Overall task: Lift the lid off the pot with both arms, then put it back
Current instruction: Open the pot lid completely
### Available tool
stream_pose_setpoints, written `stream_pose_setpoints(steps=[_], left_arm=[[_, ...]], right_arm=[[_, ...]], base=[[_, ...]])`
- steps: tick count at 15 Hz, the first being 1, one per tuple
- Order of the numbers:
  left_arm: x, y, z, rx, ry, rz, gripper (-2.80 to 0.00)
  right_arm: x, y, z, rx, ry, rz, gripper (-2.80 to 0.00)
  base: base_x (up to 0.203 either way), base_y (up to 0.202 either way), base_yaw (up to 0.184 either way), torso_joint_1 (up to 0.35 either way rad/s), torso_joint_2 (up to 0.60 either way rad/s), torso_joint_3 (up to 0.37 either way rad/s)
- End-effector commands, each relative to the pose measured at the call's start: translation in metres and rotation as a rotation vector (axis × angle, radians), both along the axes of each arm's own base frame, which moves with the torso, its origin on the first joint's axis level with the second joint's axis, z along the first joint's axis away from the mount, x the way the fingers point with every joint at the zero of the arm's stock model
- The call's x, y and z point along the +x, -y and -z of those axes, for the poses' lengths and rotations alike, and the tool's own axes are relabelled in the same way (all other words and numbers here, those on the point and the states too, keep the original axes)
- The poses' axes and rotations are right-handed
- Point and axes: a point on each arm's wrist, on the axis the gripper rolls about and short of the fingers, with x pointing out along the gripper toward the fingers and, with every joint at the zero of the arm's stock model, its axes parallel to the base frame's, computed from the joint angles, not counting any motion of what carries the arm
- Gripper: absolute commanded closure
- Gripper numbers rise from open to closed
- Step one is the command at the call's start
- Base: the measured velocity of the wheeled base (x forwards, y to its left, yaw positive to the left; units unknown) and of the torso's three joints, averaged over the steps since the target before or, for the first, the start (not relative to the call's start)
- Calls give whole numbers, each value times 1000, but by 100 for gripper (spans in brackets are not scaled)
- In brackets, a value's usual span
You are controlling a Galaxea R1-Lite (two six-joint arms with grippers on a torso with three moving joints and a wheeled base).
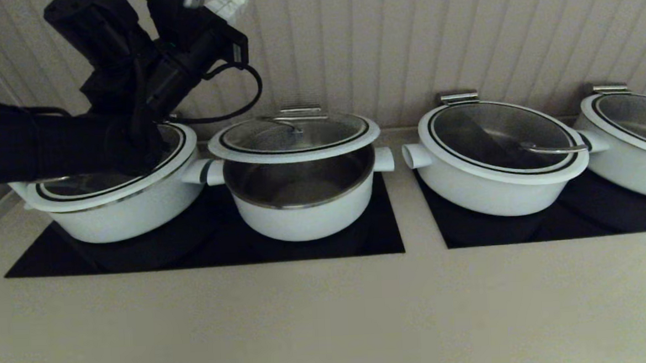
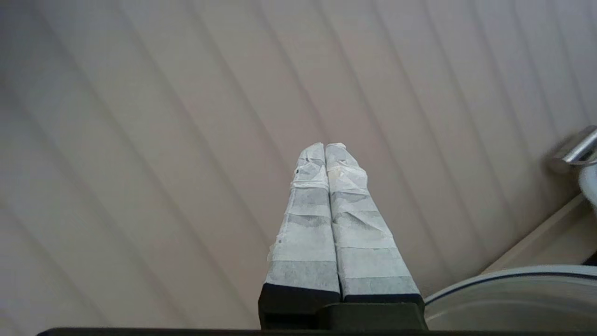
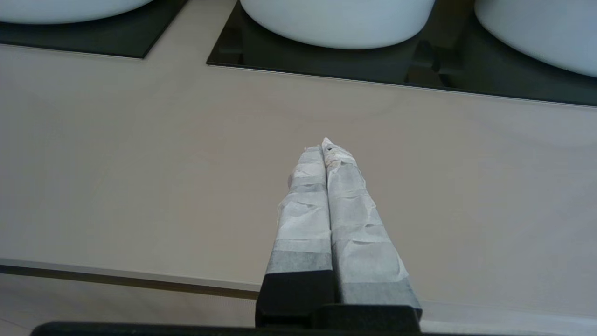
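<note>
Lid (image 1: 294, 137) tilted on pot (image 1: 302, 204)

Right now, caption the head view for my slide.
Left arm raised above the leftmost pan; lid resting askew on the pot.

Lid (image 1: 294, 134): I read no text or brand on it.
Pot (image 1: 302, 204): no lettering on the white wall that I can make out.
Other pans (image 1: 501, 161): no marks legible.
My left gripper (image 2: 325, 145): only plain tape on the fingers, nothing written.
My right gripper (image 3: 322, 143): the same plain tape, no label.
Cooktop panels (image 1: 381, 239): no signs or numbers readable.
</note>
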Motion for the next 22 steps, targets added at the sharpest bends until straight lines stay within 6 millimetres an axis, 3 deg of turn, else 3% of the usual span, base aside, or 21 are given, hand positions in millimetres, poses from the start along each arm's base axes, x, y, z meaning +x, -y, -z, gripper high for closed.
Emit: stream_pose_setpoints(steps=[1, 7, 11, 19, 22], left_arm=[[0, -2, -1, 0, 6, -6, 0], [-13, -7, 6, 17, -53, -7, 0], [-50, -18, 16, 55, -190, -4, 0], [-121, -44, -5, 112, -398, -22, 0], [-153, -53, 8, 142, -511, -13, 0]], right_arm=[[0, 0, 0, -1, -1, -1, 0], [0, 0, 0, -1, -1, -1, 0], [0, 0, 0, -1, -1, -1, 0], [0, 0, 0, -1, -1, -1, 0], [0, 0, 0, -1, -1, -1, 0]], base=[[0, 0, 0, 0, 0, 0], [0, 0, 0, 0, 0, 0], [0, 0, 0, 0, 0, 0], [0, 0, 0, 0, 0, 0], [0, 0, 0, 0, 0, 0]])
